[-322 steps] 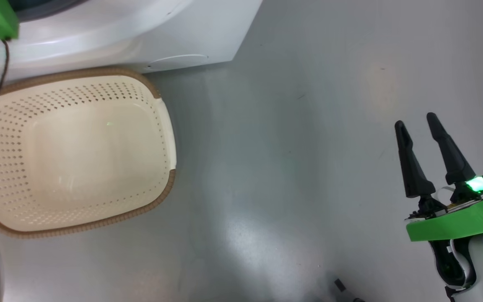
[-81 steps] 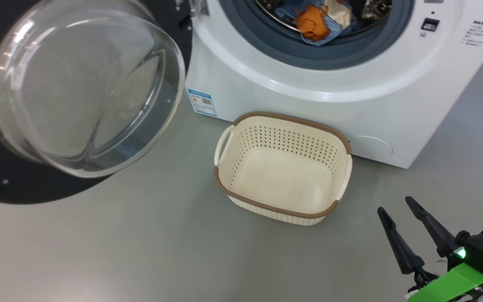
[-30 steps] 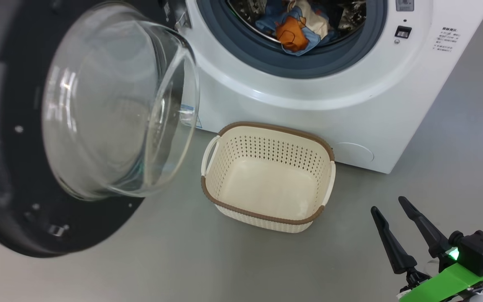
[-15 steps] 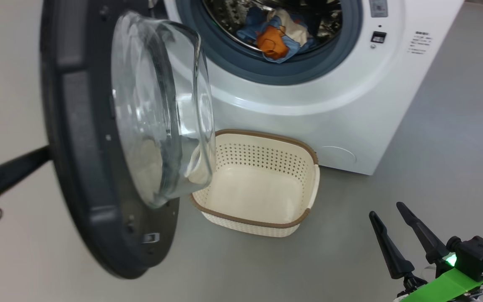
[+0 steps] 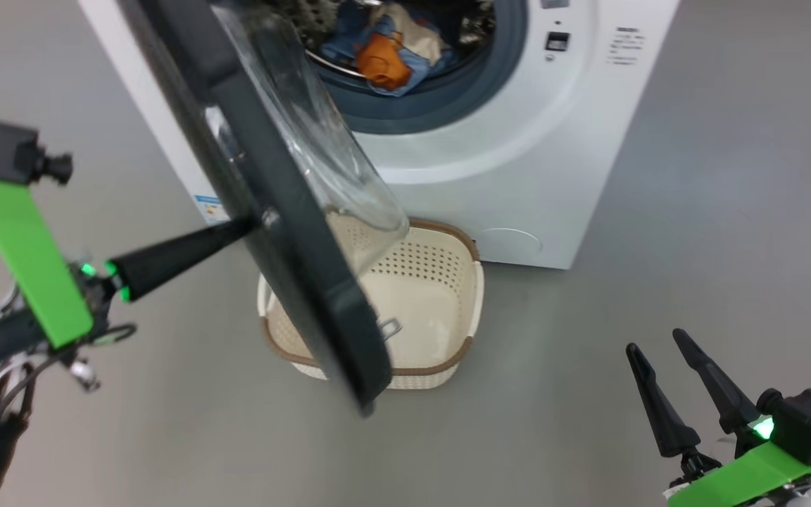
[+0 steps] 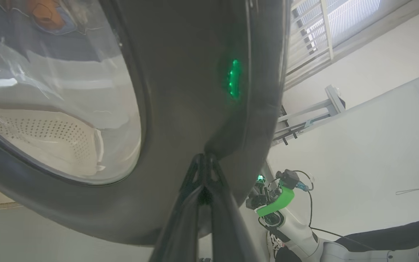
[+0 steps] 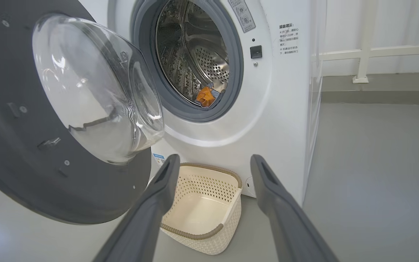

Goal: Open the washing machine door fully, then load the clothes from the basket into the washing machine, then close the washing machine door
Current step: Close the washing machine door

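Note:
The washing machine door [image 5: 293, 282] stands half swung, edge-on in the head view, its glass bowl [image 7: 96, 91] facing the drum. My left gripper [image 5: 254, 224] is shut, and its tips [image 6: 204, 157] press on the door's black outer face. The white washing machine [image 5: 518, 141] has its drum open, with the blue and orange clothes [image 5: 384, 49] lying inside, also seen as clothes [image 7: 206, 96] in the right wrist view. The cream basket [image 5: 426, 369] sits on the floor before the machine, partly behind the door, with nothing in it. My right gripper [image 5: 654, 341] hovers open at the lower right, away from everything.
Grey floor [image 5: 694, 211] stretches to the right of the machine and around the basket [image 7: 195, 233]. A white wall with a low rail [image 7: 376, 51] stands behind the machine. A blue label sticker [image 5: 208, 205] marks the machine's lower left corner.
The door has swung from wide open toward the drum opening. My left gripper has come further into the head view, pushing on its outer face. The camera has shifted; the right gripper stays put.

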Controlling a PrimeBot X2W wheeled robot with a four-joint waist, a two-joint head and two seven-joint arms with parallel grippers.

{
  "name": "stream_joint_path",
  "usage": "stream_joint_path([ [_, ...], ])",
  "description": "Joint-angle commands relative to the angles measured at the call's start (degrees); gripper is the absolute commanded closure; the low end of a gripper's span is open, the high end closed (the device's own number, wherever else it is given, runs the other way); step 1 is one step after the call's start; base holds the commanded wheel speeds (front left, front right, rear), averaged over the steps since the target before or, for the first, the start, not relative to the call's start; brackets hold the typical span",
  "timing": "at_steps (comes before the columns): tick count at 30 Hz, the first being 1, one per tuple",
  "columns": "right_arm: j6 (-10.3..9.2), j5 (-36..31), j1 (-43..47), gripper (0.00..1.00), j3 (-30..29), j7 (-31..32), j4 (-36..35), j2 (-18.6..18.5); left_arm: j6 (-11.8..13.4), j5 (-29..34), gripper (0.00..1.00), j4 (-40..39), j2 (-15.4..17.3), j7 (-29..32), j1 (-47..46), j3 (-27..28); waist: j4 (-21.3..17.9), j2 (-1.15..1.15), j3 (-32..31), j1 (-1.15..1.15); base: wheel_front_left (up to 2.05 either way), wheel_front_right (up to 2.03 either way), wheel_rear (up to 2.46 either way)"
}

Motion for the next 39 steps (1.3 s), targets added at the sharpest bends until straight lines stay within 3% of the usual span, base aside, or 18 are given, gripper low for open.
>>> stream_joint_path([
  [1, 0.14, -0.44, -1.97, 0.00, 0.85, -0.28, -1.50, -0.31, -0.24, 0.59, 1.00, -1.03, 1.55, -0.75, -3.77, 1.88, -2.11, 0.00, 1.35, 0.00, 0.00, 0.00, 0.00],
  [10, 0.14, -0.33, -3.97, 0.00, 0.43, -0.28, -1.82, 0.84, -0.24, 5.03, 1.00, 6.75, -2.76, -6.03, -12.95, -2.41, -6.84, 0.00, 4.00, 0.00, 0.00, 0.00, 0.00],
  [19, 0.14, -0.24, -5.26, 0.00, 0.25, -0.28, -1.56, 1.87, -0.24, 8.91, 1.00, 14.13, -3.89, -15.42, -19.35, -4.61, -10.45, 0.00, 5.29, 0.00, 0.00, 0.00, 0.00],
  [28, 0.14, -0.32, -4.42, 0.00, -0.22, -0.28, -1.11, 2.09, -0.24, 8.18, 1.00, 15.74, -1.16, -19.24, -17.60, -7.38, -10.56, 0.00, 3.85, 0.00, 0.00, 0.00, 0.00],
  [36, 0.14, -0.48, -2.13, 0.00, -0.80, -0.28, -1.03, 1.72, -0.24, 6.87, 1.00, 13.69, 2.85, -25.34, -8.78, -8.29, -8.69, 0.00, 1.04, 0.00, 0.00, 0.00, 0.00],
  [39, 0.14, -0.53, -1.23, 0.00, -0.84, -0.28, -0.95, 1.45, -0.24, 6.88, 0.82, 12.92, 4.10, -28.43, -4.89, -8.77, -7.75, 0.00, 0.06, 0.00, 0.00, 0.00, 0.00],
])
